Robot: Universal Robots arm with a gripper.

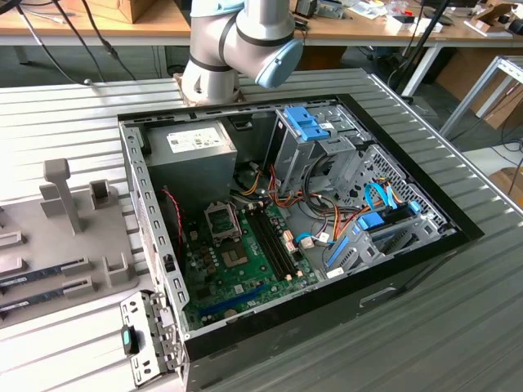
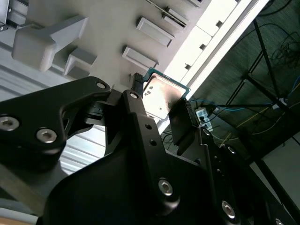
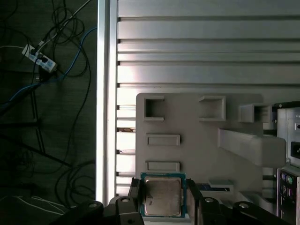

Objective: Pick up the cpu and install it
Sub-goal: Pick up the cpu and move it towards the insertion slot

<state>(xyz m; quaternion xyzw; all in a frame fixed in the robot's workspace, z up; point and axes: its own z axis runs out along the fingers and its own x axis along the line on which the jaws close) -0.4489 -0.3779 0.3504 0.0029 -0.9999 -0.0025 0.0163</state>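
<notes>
Pick-up step: gripper (image 3: pixel 162 188) fingers clamped on cpu (image 3: pixel 161 200); socket (image 1: pixel 222 219), centre of exterior view, would demand level, aligned seating.

arm (image 1: pixel 237 41): joints folded at base | claw (image 3: pixel 162 202): clamped on cpu (image 3: pixel 161 194) opposite edges

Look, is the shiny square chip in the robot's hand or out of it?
In the hand. In both wrist views the cpu sits between the hand's two black fingers, which touch its opposite sides.
</notes>
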